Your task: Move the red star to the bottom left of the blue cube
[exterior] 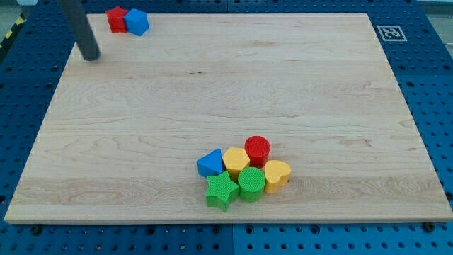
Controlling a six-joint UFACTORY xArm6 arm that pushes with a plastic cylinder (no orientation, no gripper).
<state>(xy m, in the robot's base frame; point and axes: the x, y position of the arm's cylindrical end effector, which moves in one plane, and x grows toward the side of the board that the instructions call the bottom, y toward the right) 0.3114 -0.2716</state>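
A: Board edges first. Where is the task pair?

B: Top-left corner. Red star (116,19) sits touching the blue cube (137,21), star on the view's left side of it. Both press close to the top edge of the wooden board (233,92); the star's outline is hard to read at this size.

A: And the rod?

B: My tip (90,57) rests on the board near the left edge, below and to the view's left of the star, apart from it. No jaws here, only a plain dark rod, holding nothing and touching no block.

A: Room to work?

B: Little board between the pair and the top edge. Bare wood lies below them and to the view's right.

A: Other blocks?

B: One cluster near the bottom edge, right of centre: red cylinder (257,150), yellow block (235,160), blue triangular block (209,163), green star (221,190), green cylinder (251,183), yellow heart (277,173). They are packed touching. Well apart from the pair and the tip.

A: Off-board?

B: Blue pegboard (425,106) all round; a marker tag (390,32) off the top-right corner.
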